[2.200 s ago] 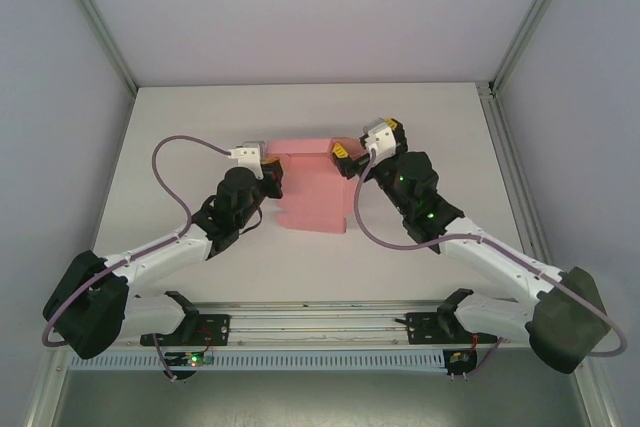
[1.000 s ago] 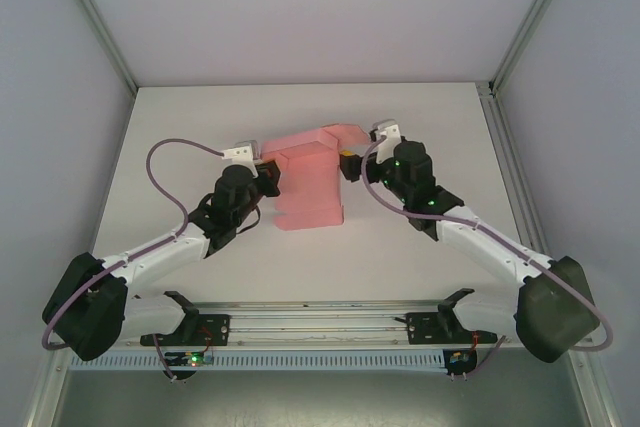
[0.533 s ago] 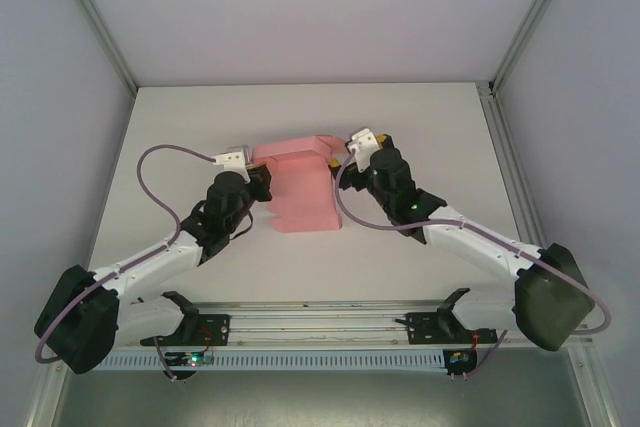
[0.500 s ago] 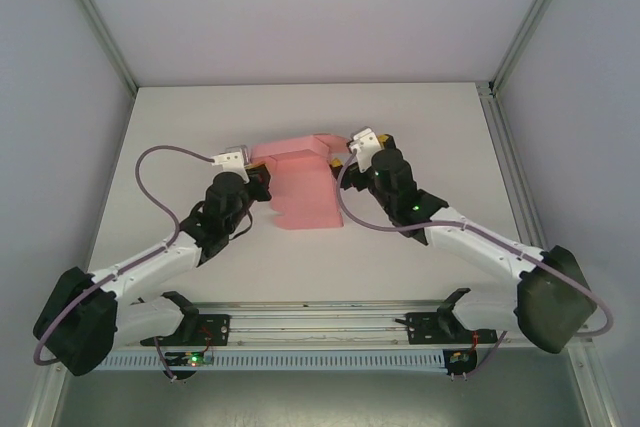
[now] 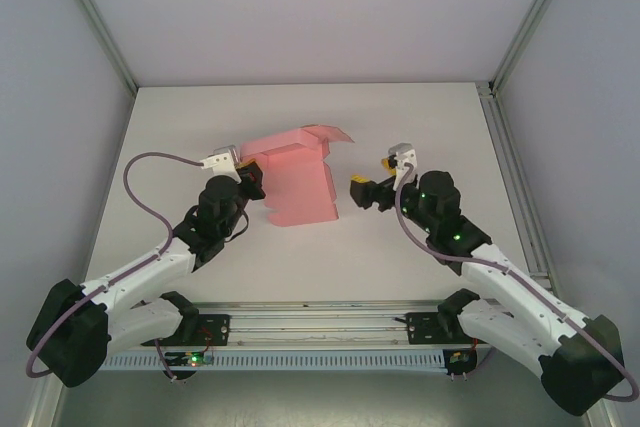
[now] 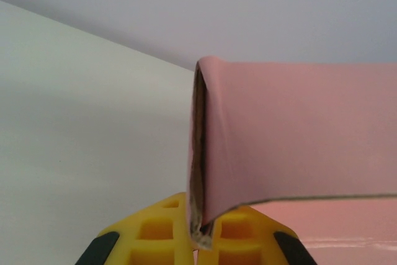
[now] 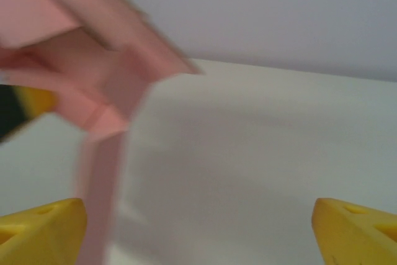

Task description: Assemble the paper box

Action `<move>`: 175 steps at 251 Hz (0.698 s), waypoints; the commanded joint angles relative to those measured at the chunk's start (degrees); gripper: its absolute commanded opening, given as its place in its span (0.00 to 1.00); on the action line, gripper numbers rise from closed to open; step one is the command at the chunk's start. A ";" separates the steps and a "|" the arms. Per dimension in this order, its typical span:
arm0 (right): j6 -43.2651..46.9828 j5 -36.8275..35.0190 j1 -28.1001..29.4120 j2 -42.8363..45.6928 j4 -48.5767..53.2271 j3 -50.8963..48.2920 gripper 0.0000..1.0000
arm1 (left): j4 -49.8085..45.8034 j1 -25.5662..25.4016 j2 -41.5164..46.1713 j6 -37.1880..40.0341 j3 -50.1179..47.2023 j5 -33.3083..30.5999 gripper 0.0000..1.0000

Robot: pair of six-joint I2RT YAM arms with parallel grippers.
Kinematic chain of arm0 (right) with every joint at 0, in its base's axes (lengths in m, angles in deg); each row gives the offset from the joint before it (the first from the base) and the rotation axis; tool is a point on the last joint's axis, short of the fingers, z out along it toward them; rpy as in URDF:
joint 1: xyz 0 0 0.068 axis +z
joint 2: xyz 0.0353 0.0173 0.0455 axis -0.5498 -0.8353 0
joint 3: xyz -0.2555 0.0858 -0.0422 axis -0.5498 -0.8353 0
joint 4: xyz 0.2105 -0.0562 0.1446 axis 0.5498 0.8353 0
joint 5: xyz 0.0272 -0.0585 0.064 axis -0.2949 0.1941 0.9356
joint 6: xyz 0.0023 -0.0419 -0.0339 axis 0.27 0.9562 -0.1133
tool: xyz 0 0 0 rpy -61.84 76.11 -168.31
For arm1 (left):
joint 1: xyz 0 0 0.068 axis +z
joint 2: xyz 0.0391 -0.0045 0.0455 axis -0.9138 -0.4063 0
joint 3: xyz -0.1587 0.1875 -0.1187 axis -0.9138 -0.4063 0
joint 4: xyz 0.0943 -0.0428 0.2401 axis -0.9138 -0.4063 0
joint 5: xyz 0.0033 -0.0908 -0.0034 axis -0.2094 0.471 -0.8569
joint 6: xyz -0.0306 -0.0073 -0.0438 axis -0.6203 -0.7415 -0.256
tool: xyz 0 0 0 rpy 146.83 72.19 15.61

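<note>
While the card is only partly formed, the left tool is clamped on the left edge of the paper box. The box is held up near the middle of the table, somewhat towards its far side. In the left wrist view the yellow pads pinch a doubled fold of pink card, with the brown inner face showing between the two layers. That hold looks meant as an anchor. It would keep the fold pressed and stop the light card sliding while the other side is worked.

Moving rightward, the box's near panel hangs in the air above the table. Its far part is lifted, with a flap standing up at the far right corner. No closed box shape is visible, so the assembly seems far from complete.

Further right, the right tool hovers near the box but apart from it. Its jaws are spread wide with nothing between them. The right wrist view shows blurred pink card at upper left and bare table between the yellow fingertips. Facing the card open like this, it appears placed to come in on the raised flap.
</note>
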 commanded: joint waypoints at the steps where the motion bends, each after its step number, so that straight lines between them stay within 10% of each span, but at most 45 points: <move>1: -5.79 15.98 -0.12 -1.56 -4.69 0.54 0.87 | 4.66 -0.38 0.26 -1.20 0.49 1.58 0.00; 61: -5.73 25.27 -0.51 -11.13 -6.04 5.07 0.76 | 7.00 -0.31 -0.93 -1.14 2.06 5.68 0.00; 127: -6.86 32.43 -1.71 -12.05 -10.40 5.09 0.09 | 10.20 0.46 -1.69 -1.17 0.99 5.60 0.00; 175: -14.66 42.97 -1.60 -12.08 -20.79 3.49 0.00 | 17.08 3.06 -7.84 -2.42 0.94 6.52 0.00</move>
